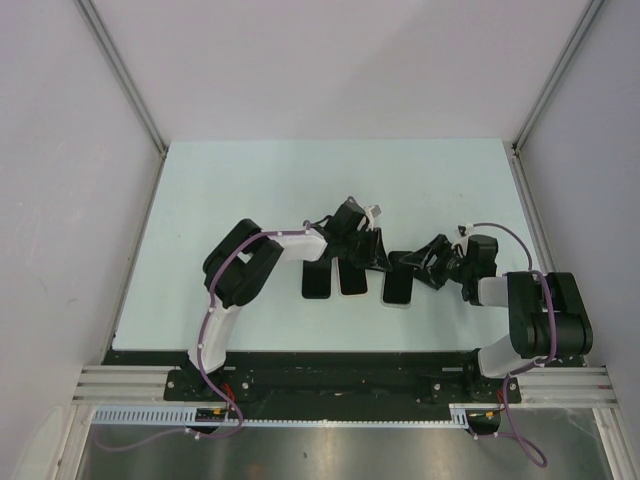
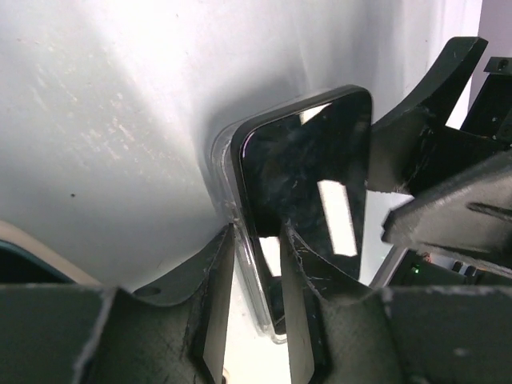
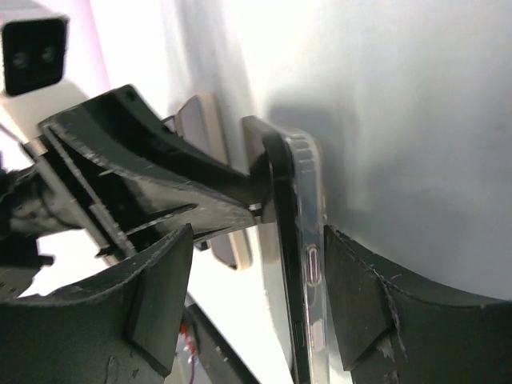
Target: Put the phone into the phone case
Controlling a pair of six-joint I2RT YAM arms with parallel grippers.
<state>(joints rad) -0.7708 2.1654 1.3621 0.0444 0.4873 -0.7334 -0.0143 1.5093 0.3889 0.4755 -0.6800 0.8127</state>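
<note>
The left gripper (image 2: 258, 240) is straddling the edge of the phone (image 2: 312, 184), fingers narrowed, though I cannot tell whether they are pinching. Likely it is pressing the phone into the clear phone case (image 3: 314, 184). The right gripper (image 3: 260, 236) is bracketing both, fingers apart, probably steadying. Both arms are reaching inward, elbows bent, meeting over the middle of the table (image 1: 250, 180).
</note>
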